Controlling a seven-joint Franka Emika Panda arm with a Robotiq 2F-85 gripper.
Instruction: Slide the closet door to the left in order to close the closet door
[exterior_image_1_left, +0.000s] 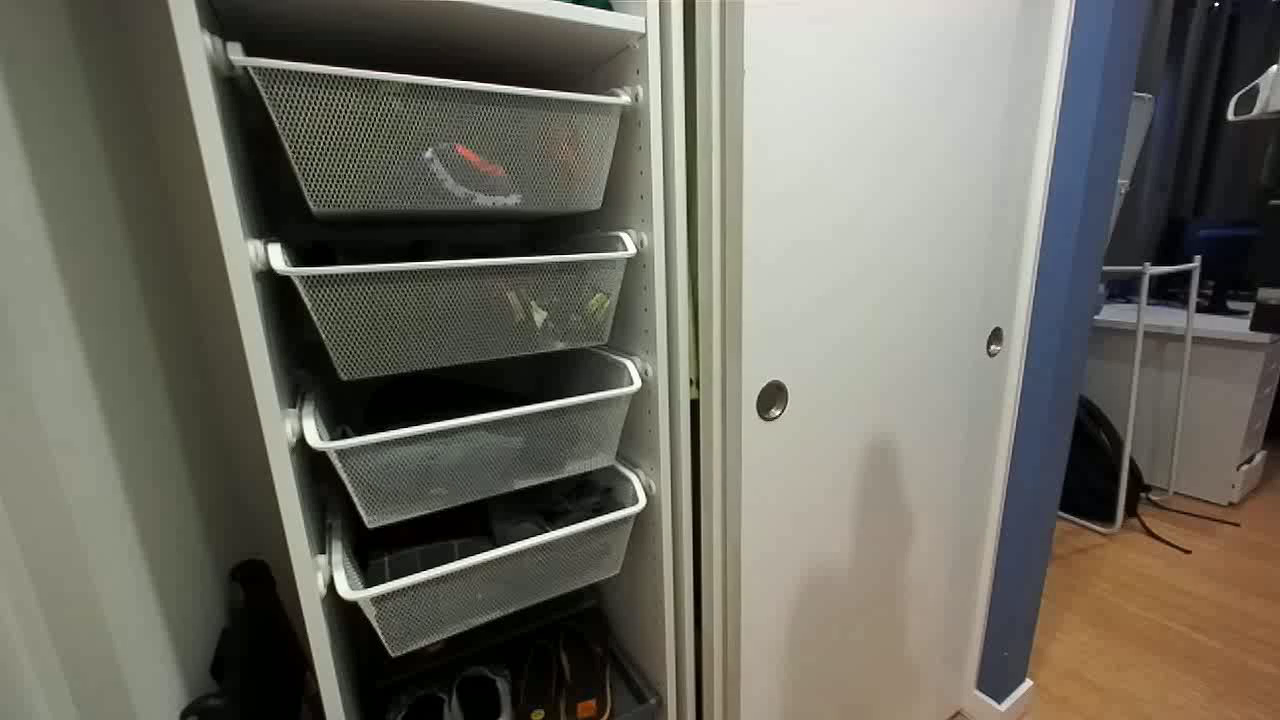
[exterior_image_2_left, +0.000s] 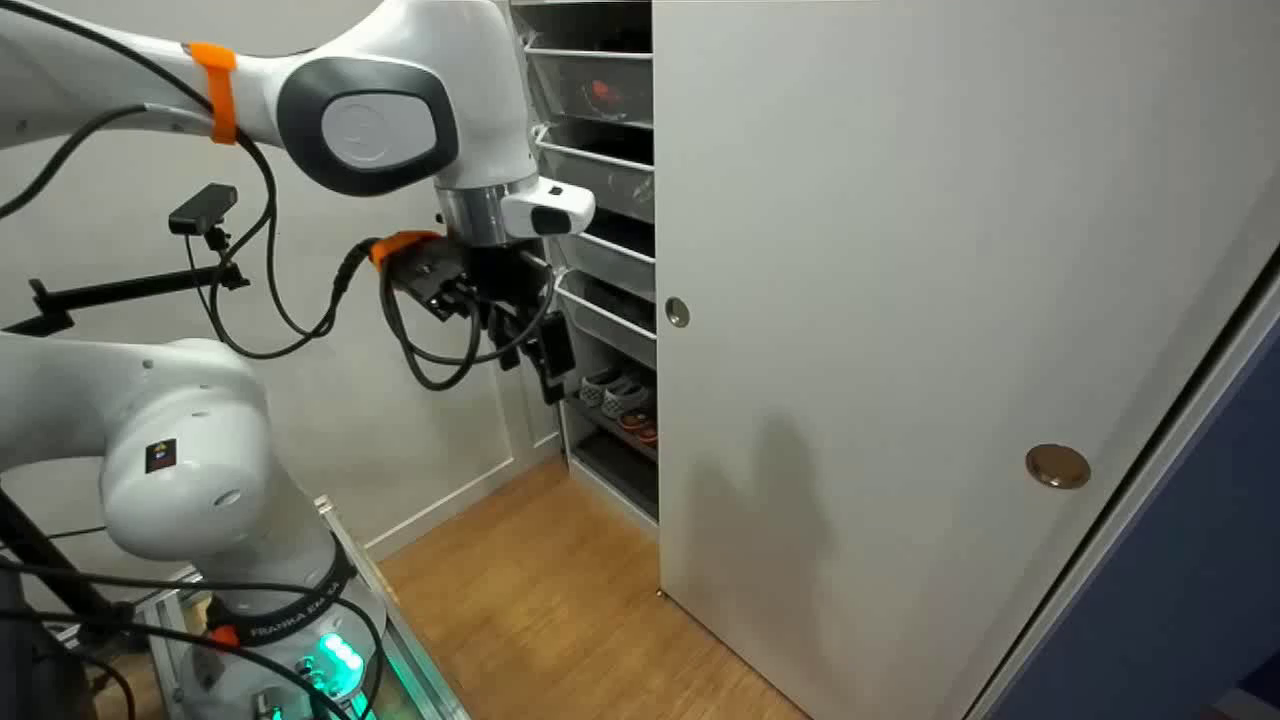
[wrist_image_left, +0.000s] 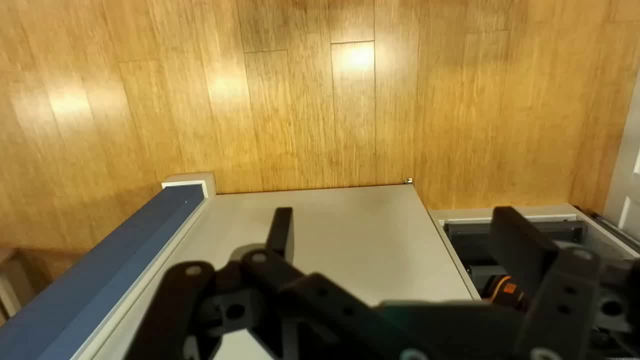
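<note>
The closet door (exterior_image_1_left: 880, 250) is a tall flat white panel standing at the right in both exterior views (exterior_image_2_left: 870, 240). It leaves the basket side of the closet open. It has a round silver-grey pull (exterior_image_1_left: 772, 400) near its free edge and another (exterior_image_1_left: 995, 342) near the blue wall; both pulls also show in an exterior view (exterior_image_2_left: 677, 312). My gripper (exterior_image_2_left: 533, 372) is open and empty, in front of the open baskets, apart from the door. In the wrist view its spread fingers (wrist_image_left: 394, 212) show above the door panel (wrist_image_left: 350, 235) and the open shelf side.
White wire-mesh basket drawers (exterior_image_1_left: 440, 320) fill the open side, with shoes (exterior_image_1_left: 560, 680) below. A blue wall edge (exterior_image_1_left: 1070, 350) borders the door. A white wall (exterior_image_2_left: 400, 420) stands behind the arm. Cables (exterior_image_2_left: 440, 370) loop beside the gripper. A camera on a black bar (exterior_image_2_left: 140, 288) stands behind.
</note>
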